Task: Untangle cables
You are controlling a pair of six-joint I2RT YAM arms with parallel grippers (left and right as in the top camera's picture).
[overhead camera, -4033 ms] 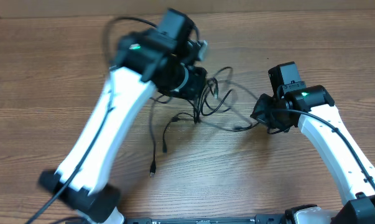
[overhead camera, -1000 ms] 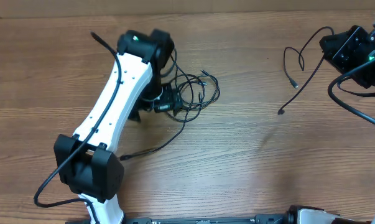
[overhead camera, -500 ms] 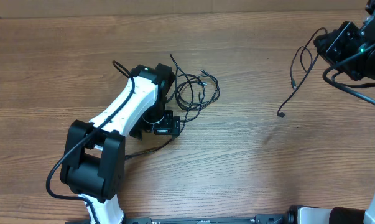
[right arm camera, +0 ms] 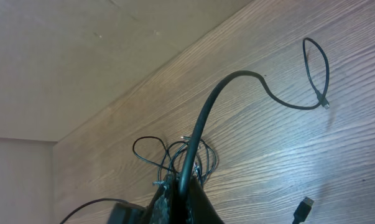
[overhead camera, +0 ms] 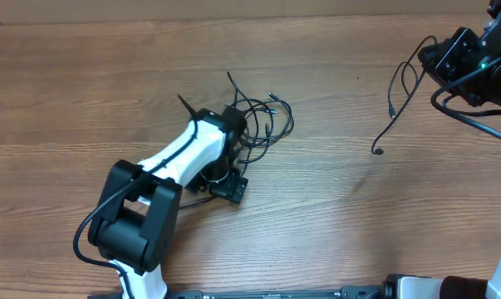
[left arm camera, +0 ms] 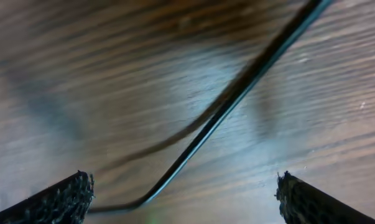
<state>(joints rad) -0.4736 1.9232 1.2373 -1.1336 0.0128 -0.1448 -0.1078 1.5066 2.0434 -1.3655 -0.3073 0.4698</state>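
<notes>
Partly done: one cable (overhead camera: 397, 98) hangs free at the far right, clamped in the right end effector (overhead camera: 448, 58), while the other cables (overhead camera: 262, 123) lie tangled on the desk (overhead camera: 333, 216) beside the wide-apart left end effector (left arm camera: 184, 190).

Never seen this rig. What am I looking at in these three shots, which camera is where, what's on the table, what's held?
Two white robot arms at a wooden table, each ending in a two-finger tool. One picture looks down from above; the other two come from a camera on each wrist. On the table lies a loose bundle of thin black cables. The left arm bends over it; the left tool is open, low over one strand, holding nothing. The right tool is shut on a separate cable that hangs down apart from the bundle.
</notes>
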